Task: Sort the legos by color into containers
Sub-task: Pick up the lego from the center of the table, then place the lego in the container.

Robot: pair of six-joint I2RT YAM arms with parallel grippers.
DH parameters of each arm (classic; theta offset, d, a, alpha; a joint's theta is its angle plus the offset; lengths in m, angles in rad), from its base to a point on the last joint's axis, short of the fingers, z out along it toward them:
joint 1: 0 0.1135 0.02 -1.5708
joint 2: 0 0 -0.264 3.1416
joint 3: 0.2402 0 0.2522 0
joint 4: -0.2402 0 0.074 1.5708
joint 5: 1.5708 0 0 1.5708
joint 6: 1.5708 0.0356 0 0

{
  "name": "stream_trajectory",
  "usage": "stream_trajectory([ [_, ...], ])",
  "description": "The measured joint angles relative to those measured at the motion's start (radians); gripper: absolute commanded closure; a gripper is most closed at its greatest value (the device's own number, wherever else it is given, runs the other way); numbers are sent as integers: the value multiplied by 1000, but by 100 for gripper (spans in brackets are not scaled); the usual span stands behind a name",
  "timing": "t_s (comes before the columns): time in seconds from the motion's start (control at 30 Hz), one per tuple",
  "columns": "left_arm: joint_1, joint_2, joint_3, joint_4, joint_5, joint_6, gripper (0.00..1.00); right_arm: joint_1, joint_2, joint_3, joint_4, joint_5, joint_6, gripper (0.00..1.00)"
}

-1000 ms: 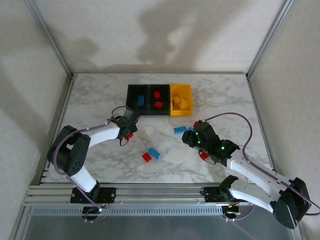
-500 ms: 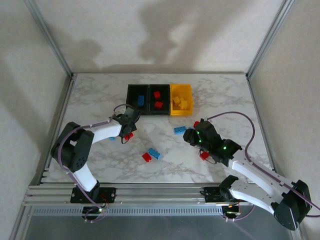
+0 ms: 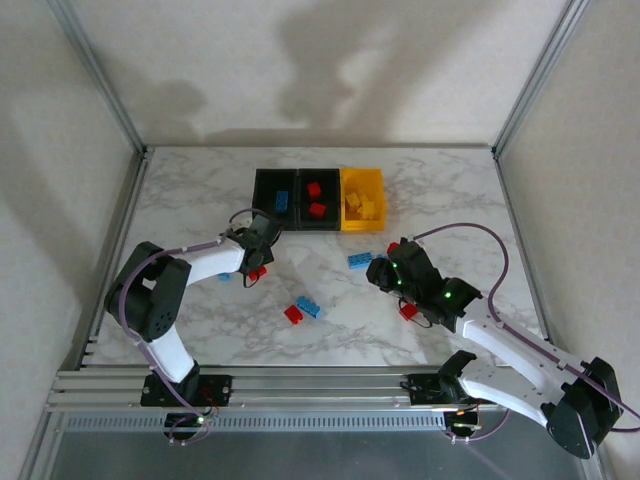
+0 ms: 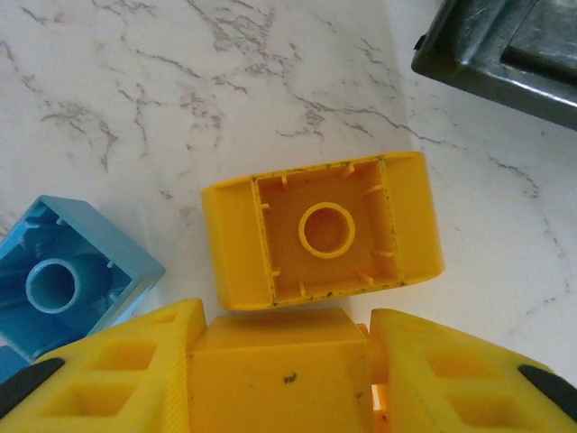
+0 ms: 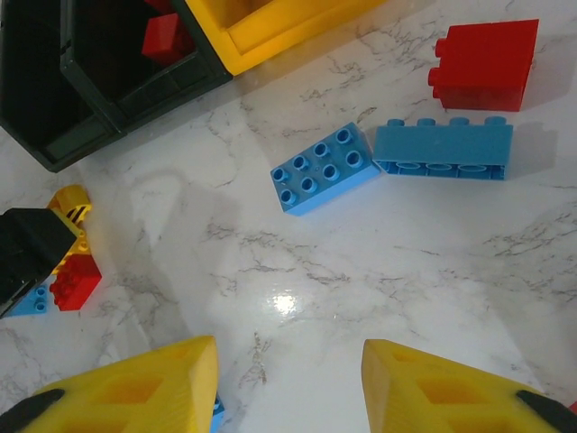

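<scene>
Logged on marble worktop (image 4: pixel 135 90): yellow brick (image 4: pixel 322 230), hollow side facing camera, just ahead of hand (image 4: pixel 284 334); blue brick (image 4: pixel 68 271) left; black bin (image 4: pixel 487 45) corner top right.

The left fingers (image 4: pixel 108 370) have closed on a yellow lego (image 4: pixel 279 370).

- Top: high, from the near side, looking down over the whole worktop (image 3: pixel 200 190).
- Left wrist: very close, facing down.
- Right wrist: farther off, sharing bins (image 5: pixel 117 104) with top.

The containers (image 3: pixel 264 190) sit behind the legos (image 3: pixel 307 306) scattered across the table (image 3: pixel 450 200).
</scene>
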Motion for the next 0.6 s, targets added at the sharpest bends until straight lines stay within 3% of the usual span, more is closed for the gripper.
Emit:
stream_trajectory([
  [0.37, -12, -119, 92, -109, 14, 11, 68, 0, -5, 11, -19, 13, -10, 54],
  [0.6, -97, -114, 272, -156, 43, 15, 69, -12, -31, 53, -41, 29, -21, 52],
])
